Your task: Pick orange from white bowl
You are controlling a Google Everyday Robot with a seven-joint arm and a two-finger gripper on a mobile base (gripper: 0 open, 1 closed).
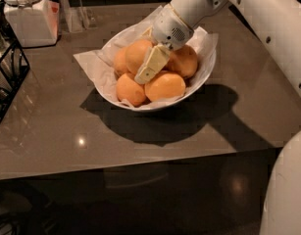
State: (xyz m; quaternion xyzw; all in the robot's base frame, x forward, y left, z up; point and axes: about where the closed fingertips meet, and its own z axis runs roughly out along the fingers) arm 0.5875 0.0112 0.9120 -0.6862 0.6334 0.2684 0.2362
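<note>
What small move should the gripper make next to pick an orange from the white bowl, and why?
Probably lower slightly and centre on the upper orange. The gripper sits tilted inside the white bowl, its tip beside that orange and above the other oranges, and no orange is lifted yet. The gripper has no grip yet.
</note>
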